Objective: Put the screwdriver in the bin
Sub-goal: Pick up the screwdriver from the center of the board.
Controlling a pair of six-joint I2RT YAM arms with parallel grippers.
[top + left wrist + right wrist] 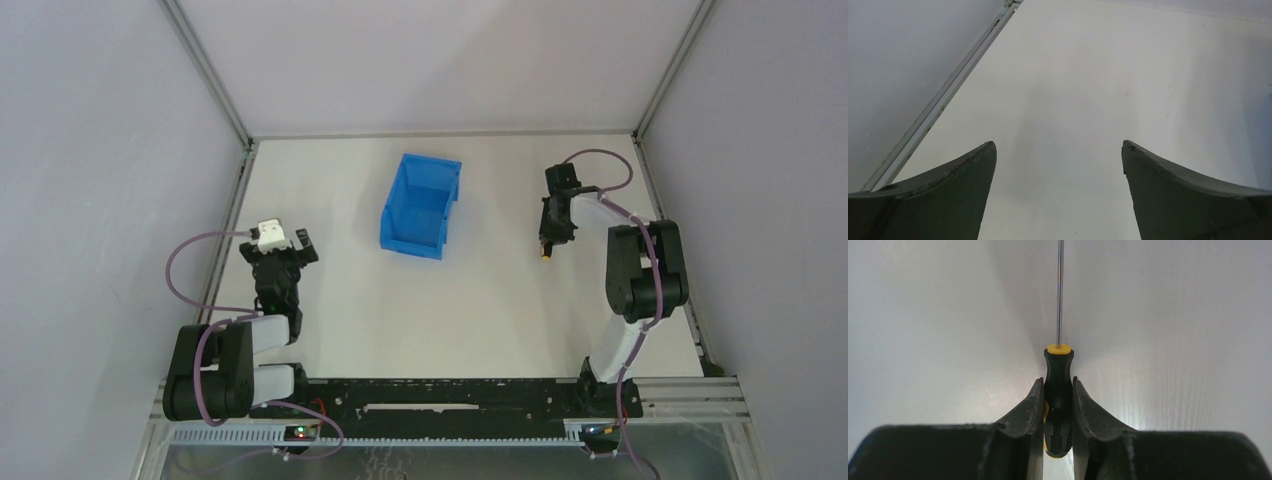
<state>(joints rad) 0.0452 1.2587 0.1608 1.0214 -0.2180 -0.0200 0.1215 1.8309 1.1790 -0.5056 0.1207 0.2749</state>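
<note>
The screwdriver [1058, 390] has a black handle with a yellow collar and a thin metal shaft that points away from the right wrist camera. My right gripper [1057, 382] is shut on its handle, both fingers pressed against its sides. From above, that gripper [549, 243] points down at the table on the right, and the screwdriver's yellow end [546, 255] shows just below it. The blue bin [421, 205] stands open-topped left of it, well apart. My left gripper [1058, 145] is open over bare table, at the left side [285, 242].
Grey enclosure walls close in the white table [480, 300] on three sides. A metal rail [938, 105] runs along the left edge near my left gripper. The arm bases sit on the black bar [440, 395] at the near edge.
</note>
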